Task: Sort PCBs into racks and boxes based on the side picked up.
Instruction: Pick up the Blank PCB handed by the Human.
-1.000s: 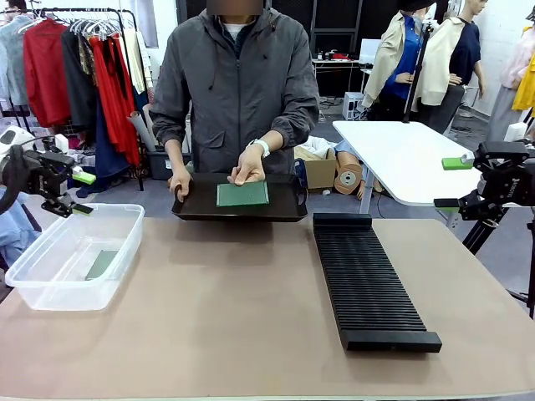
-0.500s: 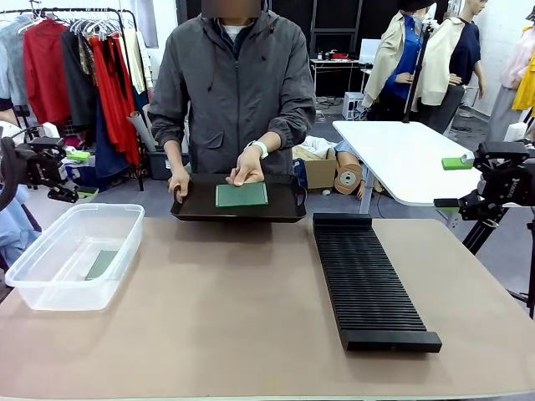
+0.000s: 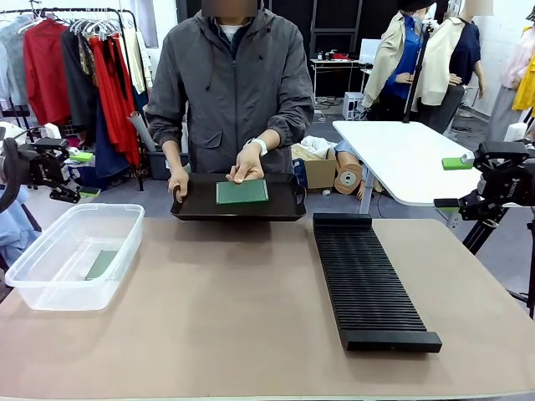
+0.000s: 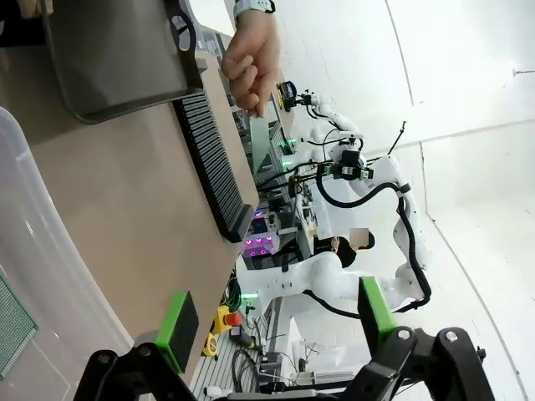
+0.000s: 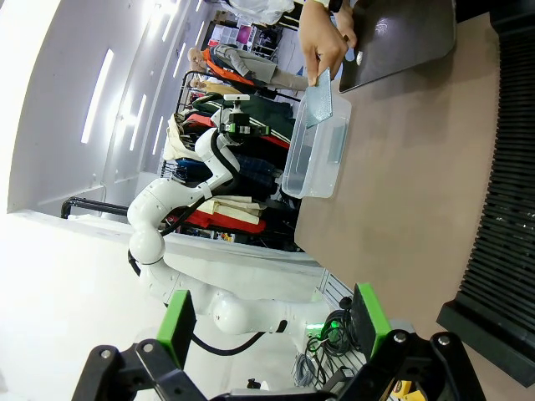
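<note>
Near edge of the table [image 3: 251,351] is cut by the frame bottom. The rack [image 3: 368,280] lies lengthwise right of centre, near end toward the camera, and its slots are too fine to tell apart. The box [image 3: 50,298] sits on the table's left side, well apart from the rack. The first PCB [image 3: 101,264] lies flat on the box floor, seen through the plastic, and its face is too small to read. In the left wrist view only a corner of this board shows, cut by the picture edge. The left gripper [image 3: 84,175] hangs off the table's left side near the box's far corner, fingers spread wide with nothing between them; its arm is mostly out of frame. The right gripper [image 3: 451,184] hangs off the table's right side past the rack's far end, pads also wide apart and empty, and its arm is cropped at the edge. At the far edge a person holds a black tray [image 3: 238,214]. The gripping hand [image 3: 178,182] is on the tray's left rim. The pinching hand [image 3: 247,164] holds the second PCB [image 3: 242,192] by its far edge over the tray. The right wrist view shows this board tilted. Whether its lower edge touches the tray can't be told, nor which face is up.
</note>
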Motion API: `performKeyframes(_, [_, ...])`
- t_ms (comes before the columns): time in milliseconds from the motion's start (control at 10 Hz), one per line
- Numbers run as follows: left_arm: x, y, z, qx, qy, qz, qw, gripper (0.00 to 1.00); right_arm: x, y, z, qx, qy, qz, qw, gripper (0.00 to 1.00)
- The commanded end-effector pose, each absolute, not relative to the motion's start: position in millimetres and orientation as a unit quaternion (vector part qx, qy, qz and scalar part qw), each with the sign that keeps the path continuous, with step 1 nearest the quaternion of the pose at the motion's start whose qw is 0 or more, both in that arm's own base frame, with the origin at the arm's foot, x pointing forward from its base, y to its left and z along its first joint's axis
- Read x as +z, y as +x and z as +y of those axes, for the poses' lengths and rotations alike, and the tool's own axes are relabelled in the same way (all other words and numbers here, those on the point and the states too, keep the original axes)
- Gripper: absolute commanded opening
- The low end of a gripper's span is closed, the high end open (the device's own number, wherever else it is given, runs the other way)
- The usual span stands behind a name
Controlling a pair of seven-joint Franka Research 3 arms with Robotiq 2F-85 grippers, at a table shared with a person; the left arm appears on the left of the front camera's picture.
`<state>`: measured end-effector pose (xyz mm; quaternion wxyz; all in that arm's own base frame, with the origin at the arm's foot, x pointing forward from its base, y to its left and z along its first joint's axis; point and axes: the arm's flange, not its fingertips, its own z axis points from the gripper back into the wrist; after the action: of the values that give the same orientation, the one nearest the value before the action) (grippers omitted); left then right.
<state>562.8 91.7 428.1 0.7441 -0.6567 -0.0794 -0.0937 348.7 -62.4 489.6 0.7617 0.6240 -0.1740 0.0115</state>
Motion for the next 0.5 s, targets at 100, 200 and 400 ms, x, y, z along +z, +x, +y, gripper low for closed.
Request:
performKeyframes(100, [429.9, 561.2, 93.6, -0.097, -0.660, -0.077, 0.741, 1.00, 493.2, 348.6, -61.9, 0.004, 0.628, -0.171, 0.759, 1.00])
performKeyframes(200, [429.9, 561.2, 93.6, -0.097, -0.660, -0.077, 0.741, 1.00, 493.2, 348.6, -61.9, 0.004, 0.628, -0.171, 0.759, 1.00])
performKeyframes(400, [429.9, 561.2, 93.6, -0.097, -0.660, -0.077, 0.741, 1.00, 493.2, 348.6, -61.9, 0.004, 0.628, -0.171, 0.759, 1.00])
